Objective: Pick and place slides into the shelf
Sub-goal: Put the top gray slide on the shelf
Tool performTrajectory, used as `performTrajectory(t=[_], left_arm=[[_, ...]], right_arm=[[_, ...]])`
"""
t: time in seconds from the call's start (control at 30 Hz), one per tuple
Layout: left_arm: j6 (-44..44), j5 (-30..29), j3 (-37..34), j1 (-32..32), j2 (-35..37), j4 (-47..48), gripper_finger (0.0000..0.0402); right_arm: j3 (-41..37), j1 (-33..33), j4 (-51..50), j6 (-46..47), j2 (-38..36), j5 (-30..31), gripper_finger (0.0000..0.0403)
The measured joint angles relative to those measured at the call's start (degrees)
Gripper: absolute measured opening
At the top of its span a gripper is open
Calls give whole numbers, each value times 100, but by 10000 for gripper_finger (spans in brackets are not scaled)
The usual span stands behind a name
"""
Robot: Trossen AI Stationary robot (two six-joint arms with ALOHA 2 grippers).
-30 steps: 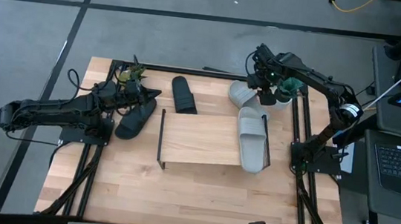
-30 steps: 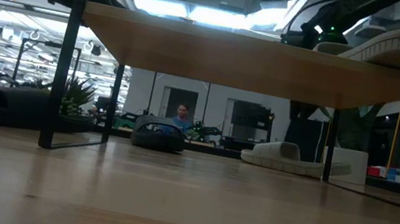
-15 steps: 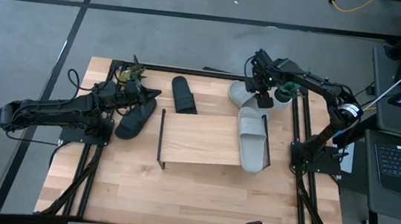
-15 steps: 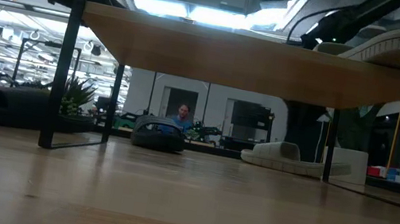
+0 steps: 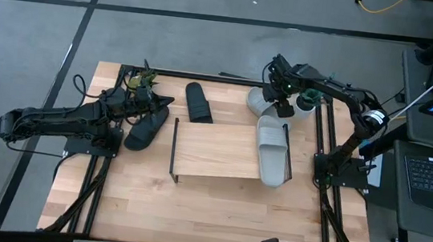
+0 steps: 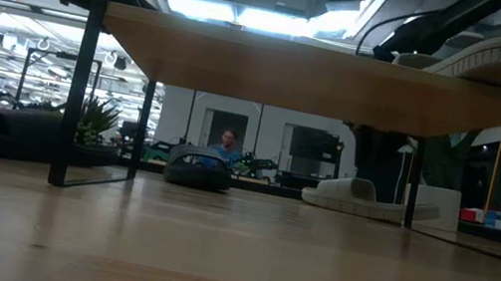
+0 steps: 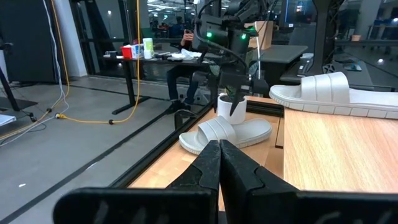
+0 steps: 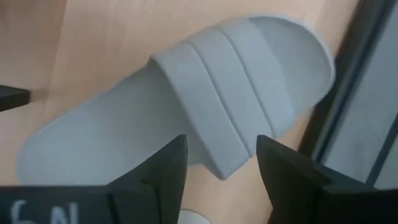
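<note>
One grey slide (image 5: 272, 149) lies sole down on the right end of the shelf (image 5: 213, 149); its sole also shows above the board in the low view (image 6: 490, 58). The other grey slide (image 5: 260, 101) rests flat on the table beyond the shelf. My right gripper (image 8: 217, 168) hangs open above it, a finger on either side of its strap (image 8: 224, 106) without touching. Two black slides lie on the table: one (image 5: 197, 101) at the far edge, one (image 5: 146, 127) left of the shelf. My left gripper (image 5: 157, 99) is shut, at that slide's far end.
The shelf's black wire end frames (image 5: 174, 149) stand at both ends of the board. A small potted plant (image 5: 143, 77) sits near the left gripper. The shelf board left of the grey slide is bare. A person (image 6: 226, 142) shows far behind the table.
My right gripper has come down a little, ending over the grey slide on the table. The slides and the shelf have stayed where they were.
</note>
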State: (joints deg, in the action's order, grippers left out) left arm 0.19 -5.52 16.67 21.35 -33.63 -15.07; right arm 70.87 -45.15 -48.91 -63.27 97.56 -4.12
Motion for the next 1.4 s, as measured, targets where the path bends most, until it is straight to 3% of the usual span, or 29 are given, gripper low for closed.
performTrajectory(t=[0.5,1.1,1.4], left_arm=[[0,0,0,1,0,0,0],[50,-2,0,1,0,0,0],[48,-2,0,-1,-2,1,0]], right_arm=[[0,37,93,-30,227,0,168],[0,38,-68,4,227,0,166],[-409,42,485,319,221,6,166]])
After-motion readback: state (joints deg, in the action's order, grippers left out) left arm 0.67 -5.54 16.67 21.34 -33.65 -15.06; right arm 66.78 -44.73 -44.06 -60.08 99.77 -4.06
